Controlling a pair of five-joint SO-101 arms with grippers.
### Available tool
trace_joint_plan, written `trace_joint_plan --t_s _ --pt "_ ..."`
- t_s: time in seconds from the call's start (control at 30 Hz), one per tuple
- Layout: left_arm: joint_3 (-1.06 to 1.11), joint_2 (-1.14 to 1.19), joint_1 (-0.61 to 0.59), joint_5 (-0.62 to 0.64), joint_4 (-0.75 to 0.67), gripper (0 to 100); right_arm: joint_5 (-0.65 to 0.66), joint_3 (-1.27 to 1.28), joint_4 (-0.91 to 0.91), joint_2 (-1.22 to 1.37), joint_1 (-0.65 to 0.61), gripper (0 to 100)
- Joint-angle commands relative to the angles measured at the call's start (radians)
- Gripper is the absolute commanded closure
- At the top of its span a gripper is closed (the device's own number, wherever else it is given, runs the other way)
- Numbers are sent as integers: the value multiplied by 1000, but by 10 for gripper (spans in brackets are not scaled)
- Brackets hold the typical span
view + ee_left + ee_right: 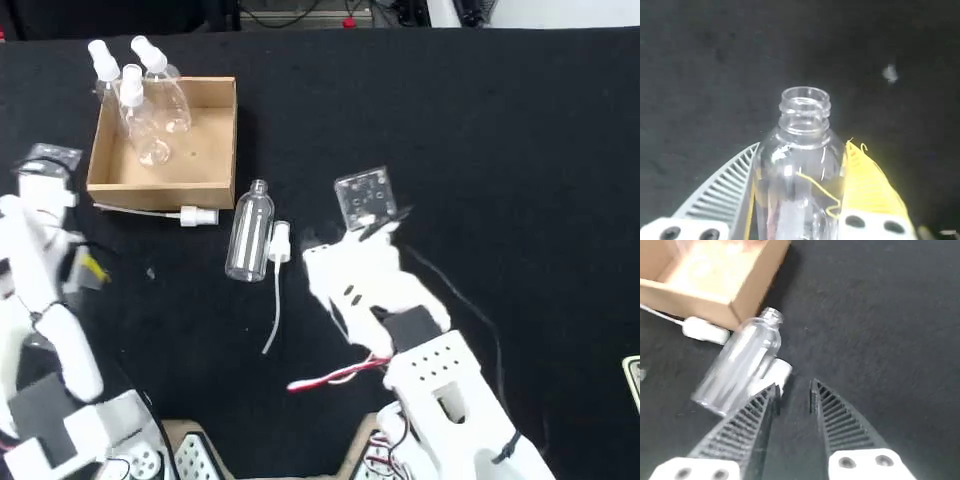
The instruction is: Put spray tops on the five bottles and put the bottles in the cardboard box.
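My left gripper (803, 150) is shut on a clear bottle (805, 107) with a bare open neck, held above the black cloth; this arm is at the table's left edge (70, 265). A second capless bottle (250, 232) (740, 365) lies on its side in front of the cardboard box (160, 185) (735, 300). A white spray top (279, 245) (776, 371) with a long tube lies right beside it. My right gripper (791, 392) (308, 240) hovers open just next to that top. Three capped bottles (150, 110) lean in the box.
Another spray top (198, 215) (705, 331) lies along the box's front wall, its tube running to the left. A red-and-white cable (335, 376) trails from the right arm. Open black cloth stretches to the right of the table.
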Motion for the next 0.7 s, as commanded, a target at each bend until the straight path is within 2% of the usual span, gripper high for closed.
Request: trace_joint_plan --t_s 0.0,0.17,0.23,0.43,0.57,0.67 --pt "131 -181 76 112 -74 838 -2 -15 -25 4 -32 900" --pt "300 -399 179 189 -98 840 -14 -122 -32 189 -34 900" --pt "329 -446 216 245 -100 841 -77 -180 -32 292 -35 900" --pt "343 -474 292 361 -109 840 -275 -302 -32 499 -87 899" --pt "344 -476 355 408 -120 840 -302 -317 -38 524 -149 899" --pt "389 -476 357 442 -203 839 -304 -317 -38 530 -158 899"
